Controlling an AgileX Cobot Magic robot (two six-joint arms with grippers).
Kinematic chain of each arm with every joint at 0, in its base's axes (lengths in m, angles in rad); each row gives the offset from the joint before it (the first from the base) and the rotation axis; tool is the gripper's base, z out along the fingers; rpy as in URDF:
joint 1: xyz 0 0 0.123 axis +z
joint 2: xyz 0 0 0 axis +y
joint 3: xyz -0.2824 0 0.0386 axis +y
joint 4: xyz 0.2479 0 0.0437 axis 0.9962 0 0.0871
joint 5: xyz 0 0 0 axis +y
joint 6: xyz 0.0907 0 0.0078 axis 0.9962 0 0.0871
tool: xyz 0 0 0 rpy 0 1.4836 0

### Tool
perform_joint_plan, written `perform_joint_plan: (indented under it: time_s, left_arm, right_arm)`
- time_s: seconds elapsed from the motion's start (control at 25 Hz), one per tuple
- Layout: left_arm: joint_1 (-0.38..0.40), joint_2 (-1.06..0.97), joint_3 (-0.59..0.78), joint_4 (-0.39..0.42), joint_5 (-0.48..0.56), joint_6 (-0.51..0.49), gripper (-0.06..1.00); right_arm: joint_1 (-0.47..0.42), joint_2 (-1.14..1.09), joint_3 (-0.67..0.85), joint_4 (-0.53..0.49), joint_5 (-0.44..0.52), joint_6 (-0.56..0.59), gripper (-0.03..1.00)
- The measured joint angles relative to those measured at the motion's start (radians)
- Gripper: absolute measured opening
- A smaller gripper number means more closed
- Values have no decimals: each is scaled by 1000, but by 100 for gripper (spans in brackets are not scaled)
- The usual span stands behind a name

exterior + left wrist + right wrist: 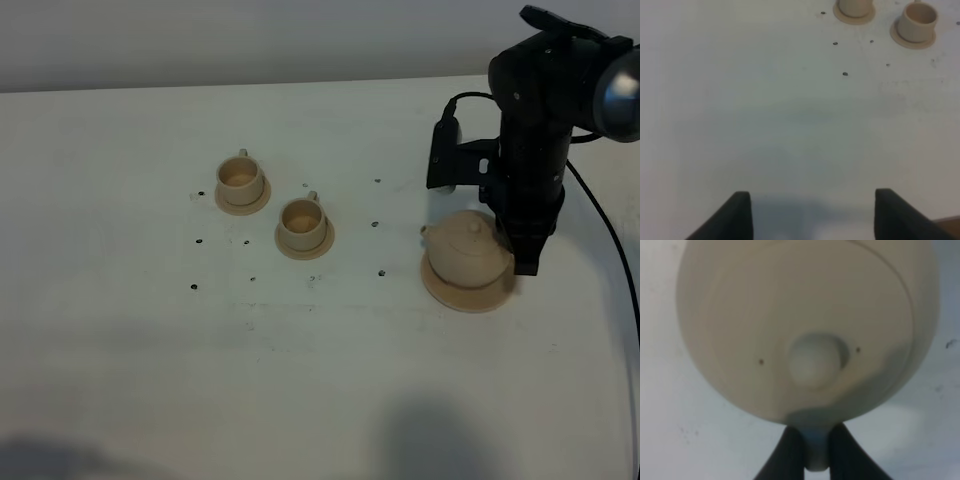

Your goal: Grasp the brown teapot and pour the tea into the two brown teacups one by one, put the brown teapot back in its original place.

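Clamping brown teapot (805, 325) handle (815, 462): right pincer (815, 434)

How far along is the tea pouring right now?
Nothing looks surely done: I cannot tell whether the left teacup or right teacup holds tea. In hand: the right gripper is shut on the handle of the brown teapot, which sits on its saucer. Left: lifting and pouring, or merely releasing.
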Motion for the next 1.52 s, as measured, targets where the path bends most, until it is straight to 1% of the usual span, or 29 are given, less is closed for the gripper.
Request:
perform_joint_plan:
  time_s: [0.24, 0.44, 0.56, 0.76, 0.88, 1.0, 1.24, 1.4, 1.52]
  left_arm:
    - [0, 0, 0, 0, 0, 0, 50]
    - [0, 0, 0, 0, 0, 0, 50]
    - [0, 0, 0, 0, 0, 0, 50]
    - [0, 0, 0, 0, 0, 0, 50]
    - [0, 0, 0, 0, 0, 0, 50]
    - [0, 0, 0, 0, 0, 0, 50]
    - [0, 0, 0, 0, 0, 0, 50]
    - [0, 0, 0, 0, 0, 0, 50]
    - [0, 0, 0, 0, 0, 0, 50]
  right_arm:
    - [-6, -7, 0, 6, 26, 7, 10]
    - [-7, -7, -5, 8, 55, 62, 10]
    - [-7, -7, -46, 19, 62, 107, 10]
    - [-7, -7, -147, 77, 61, 168, 10]
    - [-5, -7, -180, 93, 62, 229, 10]
    - [19, -7, -190, 74, 64, 292, 10]
    - [94, -7, -190, 23, 64, 402, 10]
    - [116, -7, -190, 12, 65, 421, 10]
    - [135, -7, -190, -20, 65, 419, 10]
